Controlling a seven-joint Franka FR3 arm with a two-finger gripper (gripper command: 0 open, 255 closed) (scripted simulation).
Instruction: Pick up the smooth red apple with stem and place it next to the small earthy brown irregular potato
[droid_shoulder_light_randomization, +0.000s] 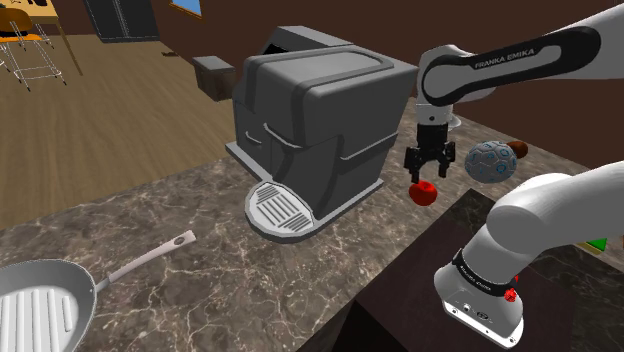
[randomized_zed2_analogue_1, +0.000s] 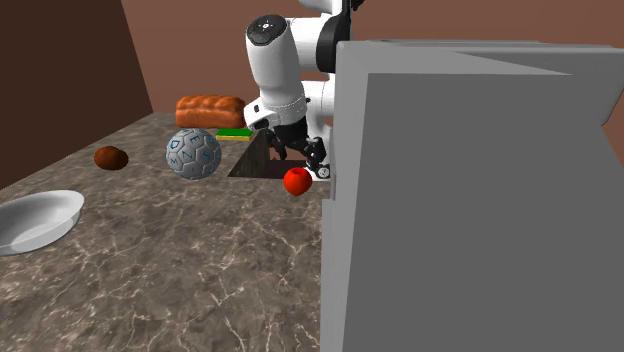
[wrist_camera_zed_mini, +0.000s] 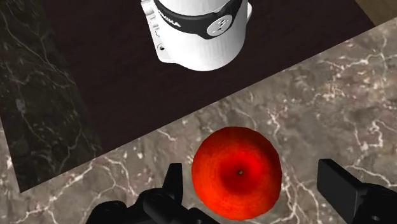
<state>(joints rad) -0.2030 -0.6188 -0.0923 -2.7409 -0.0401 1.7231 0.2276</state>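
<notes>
The red apple lies on the dark marble counter, close to the stand's corner. My gripper hangs just above it, open. In the wrist view the apple sits between the two fingers of the gripper, nearer one of them, and neither clasps it. The brown potato lies farther back, beyond a grey-blue patterned ball. In the second exterior view the apple rests beside the grey machine, while the potato lies far to that view's left, past the ball.
A big grey coffee machine stands right beside the apple. A white bowl, a bread loaf and a green-yellow sponge lie around the potato's end. A grill pan sits at the shoulder view's lower left.
</notes>
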